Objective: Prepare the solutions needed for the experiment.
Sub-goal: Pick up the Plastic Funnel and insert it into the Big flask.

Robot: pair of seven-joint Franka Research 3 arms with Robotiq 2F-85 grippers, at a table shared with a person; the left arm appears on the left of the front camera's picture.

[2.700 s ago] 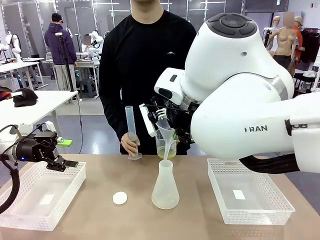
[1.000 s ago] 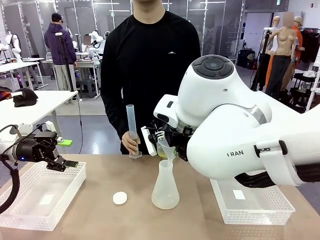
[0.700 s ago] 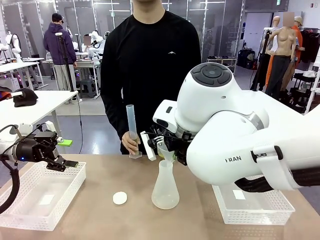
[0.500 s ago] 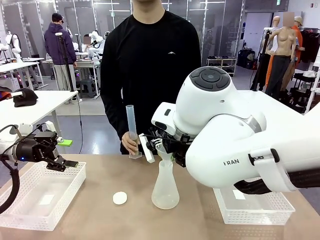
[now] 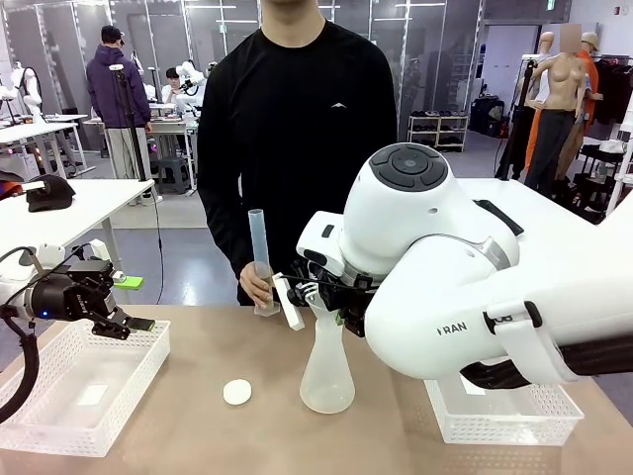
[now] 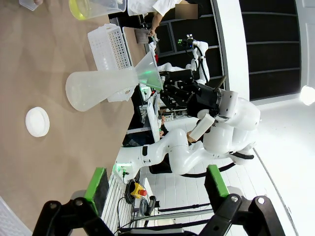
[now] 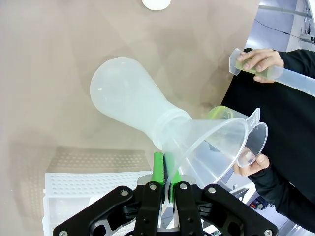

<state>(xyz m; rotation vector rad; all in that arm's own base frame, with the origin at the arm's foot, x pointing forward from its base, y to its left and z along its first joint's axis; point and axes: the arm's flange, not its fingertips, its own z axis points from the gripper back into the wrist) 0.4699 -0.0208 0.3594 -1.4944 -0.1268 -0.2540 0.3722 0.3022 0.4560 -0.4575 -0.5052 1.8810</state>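
**Front view: funnel at the flask, nothing poured yet**

On the worktop (image 5: 198,435) the frosted flask (image 5: 326,371) stands upright and looks empty. A clear funnel (image 7: 216,147) meets its mouth, with the stem apparently just inside the neck. By my judgement the task is early: the funnel is set and the pouring is left to do. One hand (image 5: 259,285) of the person holds a graduated cylinder (image 5: 257,237) upright beyond the flask. The other hand (image 7: 251,164) holds a beaker (image 6: 106,6) just behind the funnel. The solutions (image 6: 81,10) lie in that beaker as a shallow yellow-green layer. A small white cap (image 5: 237,392) lies near the flask.

The right arm (image 5: 475,287) reaches to the middle, and its jaws are pinched tight on the funnel's rim. The left arm (image 5: 59,297) hangs over the white basket (image 5: 140,381) at its own side. Its jaws are spread wide and hold nothing.
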